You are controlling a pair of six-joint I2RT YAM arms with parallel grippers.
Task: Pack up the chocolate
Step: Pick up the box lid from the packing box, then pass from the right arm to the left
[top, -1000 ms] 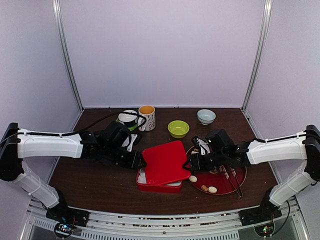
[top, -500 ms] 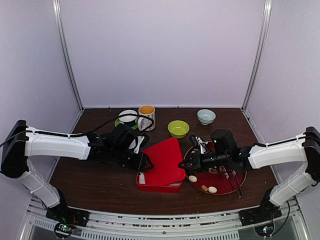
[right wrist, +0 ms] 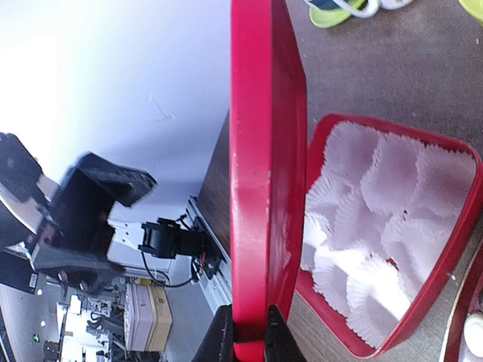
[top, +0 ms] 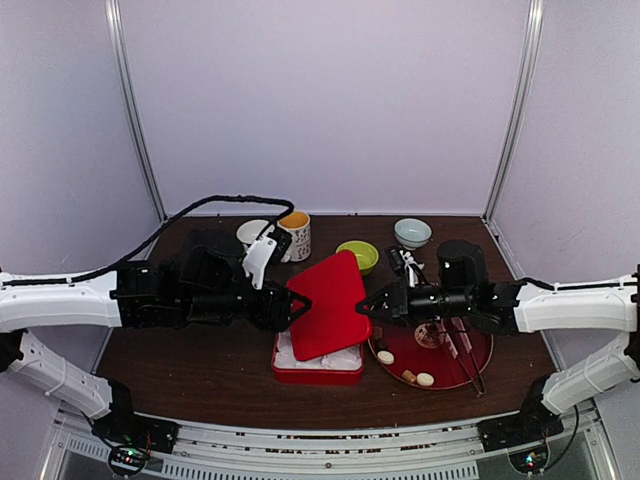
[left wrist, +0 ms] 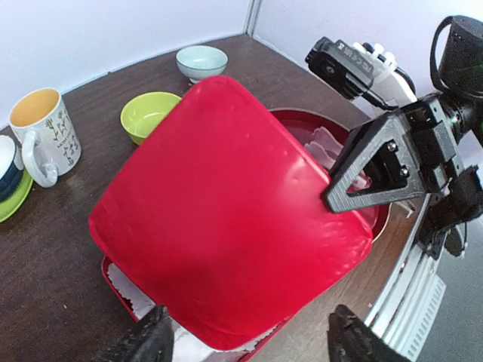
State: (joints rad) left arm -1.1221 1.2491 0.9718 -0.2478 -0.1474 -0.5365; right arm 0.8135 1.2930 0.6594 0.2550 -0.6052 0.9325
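The red lid (top: 330,305) stands tilted above the red box (top: 318,377), which is lined with white paper cups (right wrist: 377,204). My right gripper (top: 374,308) is shut on the lid's right edge; in the right wrist view its fingers pinch the rim (right wrist: 249,343). My left gripper (top: 298,303) is open at the lid's left side. In the left wrist view its fingers are spread wide (left wrist: 249,341), with the lid (left wrist: 226,219) in front of them. The chocolate lies on the red plate (top: 478,368): a cream piece (top: 385,357), a tan one (top: 408,377) and another cream one (top: 426,380).
Pink-handled tongs (top: 463,347) lie on the plate. At the back stand a mug with an orange inside (top: 294,235), a white cup on a green saucer (top: 254,236), a green bowl (top: 357,256) and a pale blue bowl (top: 412,232).
The lid has risen from lying over the box to standing tilted above it. Both arms lifted, and the left gripper stayed at the lid's left side.
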